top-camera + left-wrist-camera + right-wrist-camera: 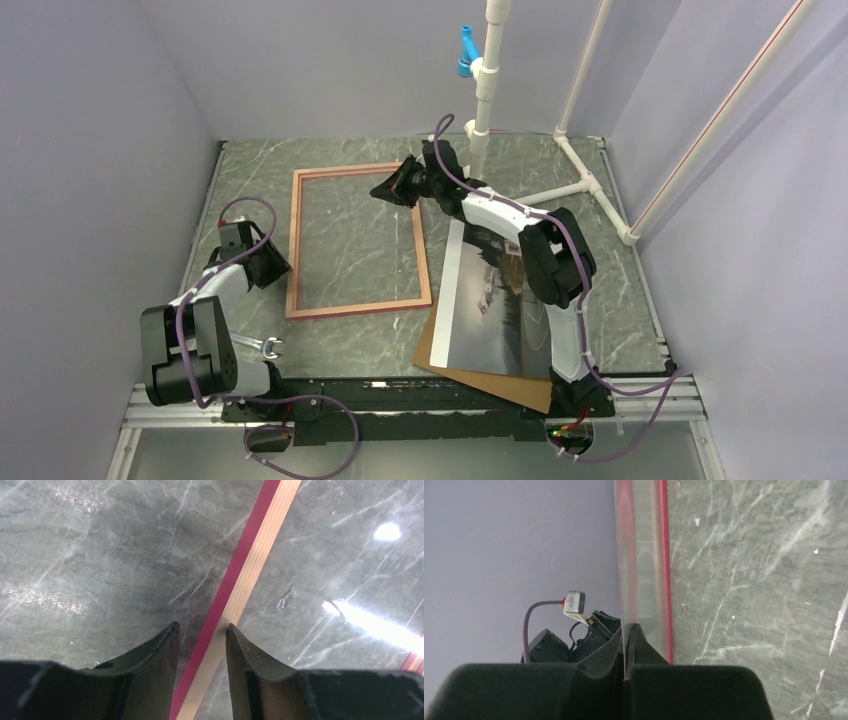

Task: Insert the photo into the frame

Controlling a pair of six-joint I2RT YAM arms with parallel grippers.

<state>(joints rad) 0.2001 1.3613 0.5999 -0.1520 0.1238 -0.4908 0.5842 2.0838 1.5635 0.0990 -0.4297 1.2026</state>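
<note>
Pinkish-red frame lying flat on a grey marble table, left of centre. Left gripper unclenched, jaws parted astride the frame's left rail. Right gripper clenched shut at the frame's far right corner; unclear whether pinching anything. Photo face up at near right, on a brown backing board, just beside the frame.

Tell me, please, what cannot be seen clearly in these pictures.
Photo: top view, the right arm covers its right side; its image is too small.
Brown board: top view, mostly under the photo.
Frame: top view, right gripper hides one corner; right wrist view is blurred, so a grip is unsure.
Left wrist view: edges cut off all but one frame strip.
</note>
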